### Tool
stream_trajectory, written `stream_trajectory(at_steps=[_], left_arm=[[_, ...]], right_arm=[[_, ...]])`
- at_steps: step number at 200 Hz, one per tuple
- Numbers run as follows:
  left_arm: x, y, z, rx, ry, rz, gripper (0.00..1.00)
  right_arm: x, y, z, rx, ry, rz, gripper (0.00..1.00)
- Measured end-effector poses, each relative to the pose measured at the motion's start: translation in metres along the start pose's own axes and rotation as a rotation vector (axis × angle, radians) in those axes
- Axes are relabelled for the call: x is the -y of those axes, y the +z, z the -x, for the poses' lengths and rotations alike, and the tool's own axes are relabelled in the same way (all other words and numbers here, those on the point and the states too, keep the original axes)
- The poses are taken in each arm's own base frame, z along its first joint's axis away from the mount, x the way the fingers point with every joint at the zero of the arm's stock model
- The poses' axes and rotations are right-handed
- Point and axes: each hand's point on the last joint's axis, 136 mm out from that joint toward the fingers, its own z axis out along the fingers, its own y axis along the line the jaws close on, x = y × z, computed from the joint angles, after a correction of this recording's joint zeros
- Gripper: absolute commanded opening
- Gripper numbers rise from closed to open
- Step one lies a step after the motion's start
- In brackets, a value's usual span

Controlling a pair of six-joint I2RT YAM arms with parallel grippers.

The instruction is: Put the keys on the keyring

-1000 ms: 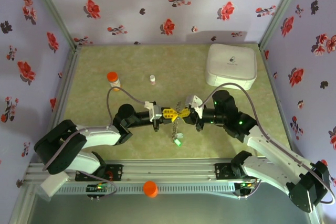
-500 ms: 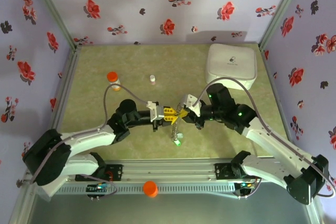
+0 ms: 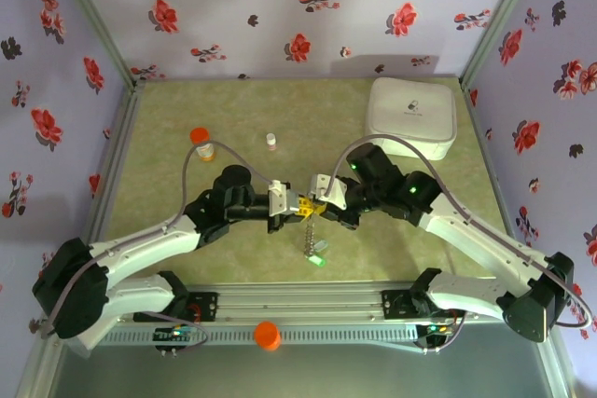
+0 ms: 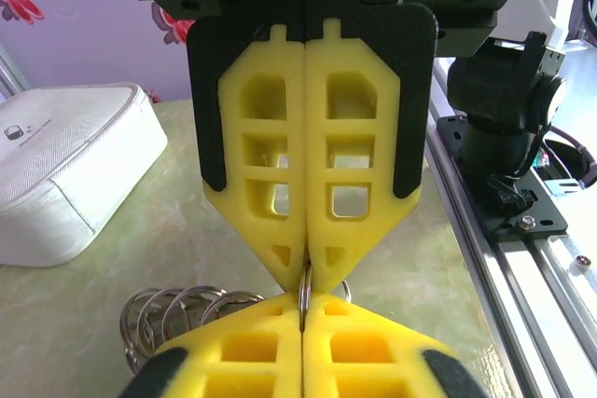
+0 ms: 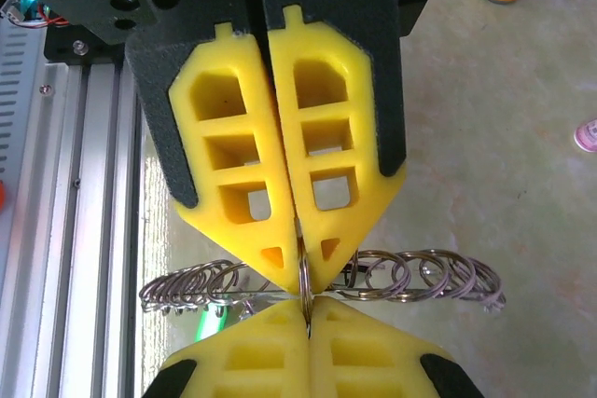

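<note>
Pincers stood tip to tip over the green surface [image 3: 242,118].
The left pincer [image 3: 302,204] and right pincer [image 3: 319,202] both clamped the thin grey metal keyring [image 5: 305,277] between them; a silver ring-chain [image 3: 309,230] with a small green-headed key [image 3: 318,259] dangled below. It looked light, floppy, slippery: best pinched on bare wire.

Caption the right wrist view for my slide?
Left claw and right claw, tip to tip, both shut on a silver ring chain.

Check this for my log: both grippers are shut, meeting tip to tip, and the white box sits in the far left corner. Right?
Not quite. The top external view shows the white box in the far right corner, not the left. The left gripper and right gripper are shut, tip to tip.
</note>
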Motion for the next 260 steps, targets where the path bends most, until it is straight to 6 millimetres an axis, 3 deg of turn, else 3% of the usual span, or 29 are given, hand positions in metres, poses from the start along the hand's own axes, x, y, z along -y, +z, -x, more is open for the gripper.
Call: stream_trajectory(at_steps=[13,31,58,86,133,192,260], left_arm=[[0.0,0.0,-0.001,-0.006,0.003,-0.002,0.0],[0.001,0.0,-0.001,-0.007,0.003,-0.003,0.0],[0.001,-0.002,0.002,0.017,0.018,0.008,0.0],[0.004,-0.005,-0.002,0.054,0.009,0.021,0.0],[0.004,-0.008,0.003,0.129,-0.01,0.051,0.0],[0.001,-0.01,0.013,0.183,-0.016,0.066,0.0],[-0.001,-0.01,0.015,0.211,-0.028,0.078,0.0]], right_arm=[[0.0,0.0,0.0,-0.004,-0.002,-0.001,0.0],[0.001,0.0,0.0,-0.003,0.004,-0.002,0.16],[0.008,-0.014,0.007,0.124,0.06,-0.049,0.32],[0.007,-0.03,0.003,0.23,0.124,-0.085,0.39],[-0.002,-0.011,-0.008,0.26,0.23,-0.016,0.45],[0.001,0.002,-0.012,0.251,0.248,-0.002,0.43],[0.0,0.005,-0.007,0.267,0.231,0.013,0.09]])
